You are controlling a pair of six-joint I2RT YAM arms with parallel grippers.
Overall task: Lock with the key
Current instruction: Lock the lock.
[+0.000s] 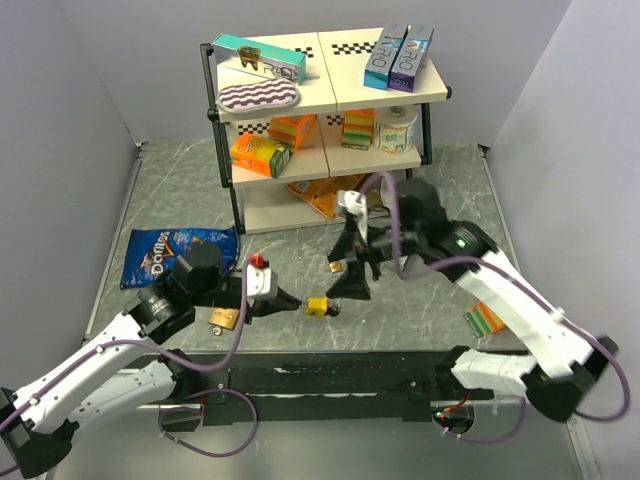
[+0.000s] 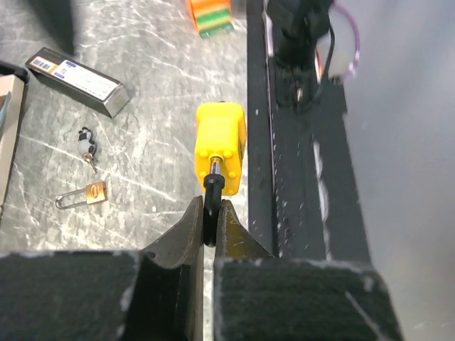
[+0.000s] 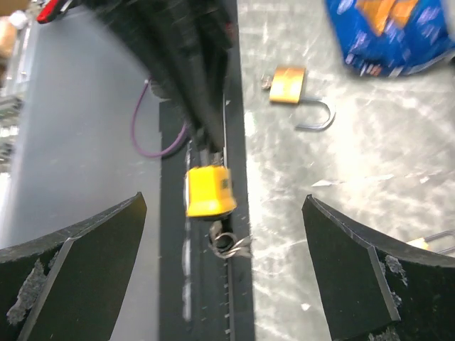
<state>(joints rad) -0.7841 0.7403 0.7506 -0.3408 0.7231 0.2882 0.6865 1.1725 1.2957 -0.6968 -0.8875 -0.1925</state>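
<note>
My left gripper is shut on the black shackle of a yellow padlock and holds it level above the table's front edge. The padlock also shows in the top view and the right wrist view. A key on a metal ring hangs from the padlock's far end; it is hidden in the left wrist view. My right gripper is wide open and empty, just beyond the key end of the padlock, its fingers not yet around it. It shows in the top view.
A brass padlock with a closed shackle lies on the table, a small key with a fob beside it. A silver box, a blue chip bag, an orange-green pack and a stocked shelf are around.
</note>
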